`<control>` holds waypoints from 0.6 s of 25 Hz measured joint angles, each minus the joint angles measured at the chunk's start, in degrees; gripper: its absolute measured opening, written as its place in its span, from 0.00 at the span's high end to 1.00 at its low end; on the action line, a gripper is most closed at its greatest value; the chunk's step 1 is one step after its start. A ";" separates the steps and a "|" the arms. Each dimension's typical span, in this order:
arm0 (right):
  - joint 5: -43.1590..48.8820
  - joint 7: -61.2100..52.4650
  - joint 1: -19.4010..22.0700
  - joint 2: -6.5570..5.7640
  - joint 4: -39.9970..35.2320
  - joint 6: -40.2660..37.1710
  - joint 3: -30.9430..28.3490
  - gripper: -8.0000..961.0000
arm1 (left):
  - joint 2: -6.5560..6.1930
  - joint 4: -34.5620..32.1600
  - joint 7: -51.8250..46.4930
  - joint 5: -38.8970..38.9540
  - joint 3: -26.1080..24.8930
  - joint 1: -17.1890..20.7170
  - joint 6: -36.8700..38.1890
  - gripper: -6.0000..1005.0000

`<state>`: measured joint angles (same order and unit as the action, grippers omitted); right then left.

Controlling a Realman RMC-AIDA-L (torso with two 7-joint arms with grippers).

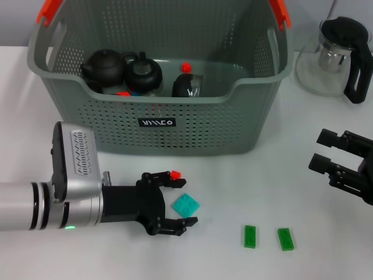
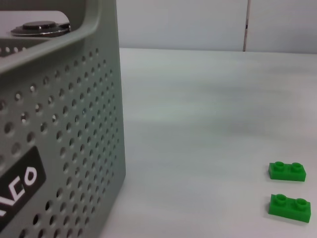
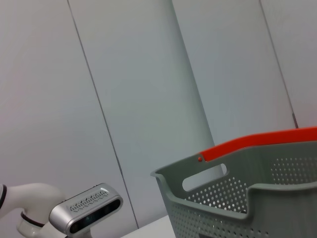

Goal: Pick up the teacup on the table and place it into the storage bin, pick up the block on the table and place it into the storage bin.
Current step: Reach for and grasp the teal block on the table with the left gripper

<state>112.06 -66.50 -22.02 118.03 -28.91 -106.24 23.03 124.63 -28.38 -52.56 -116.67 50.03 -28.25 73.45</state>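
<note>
Most of the back of the table (image 1: 233,186) is taken up by the storage bin (image 1: 157,93), set at twelve o'clock in the head view; its far rim is cut off by the picture's edge, and only one orange-red handle end is seen at each upper corner. Inside it, two dark teapots (image 1: 105,65) and a dark cup-like vessel (image 1: 187,85) are seen, partly hidden behind the near wall, along with small red bits too small to be identified. A glass teapot (image 1: 338,58) is stood at two o'clock, beside the bin. The left gripper (image 1: 178,198) is held at seven o'clock, low over the table in front of the bin, its fingers spread wide on either side of the teal block (image 1: 185,205); nothing is grasped, and whether a finger touches the block cannot be told. The right gripper (image 1: 322,150) is seen at four o'clock, well apart from the work, its fingers parted and empty. Two green bricks (image 1: 250,236) are laid side by side at five o'clock. In the left wrist view the bin's perforated wall and the bricks are shown.
</note>
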 joint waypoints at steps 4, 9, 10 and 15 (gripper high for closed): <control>0.00 0.03 -0.06 0.00 0.00 0.03 0.00 0.30 | 0.00 0.28 0.02 -0.39 0.70 0.17 -0.36 0.18; 0.00 0.01 -0.31 0.00 0.00 0.08 0.00 0.30 | 0.00 1.18 -0.26 -0.45 1.17 -0.13 -1.20 0.18; 0.00 0.01 -0.31 0.00 0.00 0.08 0.00 0.30 | 0.00 1.42 -0.28 -0.46 1.57 -0.25 -1.42 0.18; 0.00 0.00 -0.17 0.00 0.00 0.08 0.00 0.30 | 0.00 1.82 -0.31 -0.39 3.30 -0.74 -2.57 0.19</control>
<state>112.06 -66.50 -22.19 118.03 -28.91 -106.16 23.03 124.62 -26.56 -52.88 -117.06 53.33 -28.99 70.88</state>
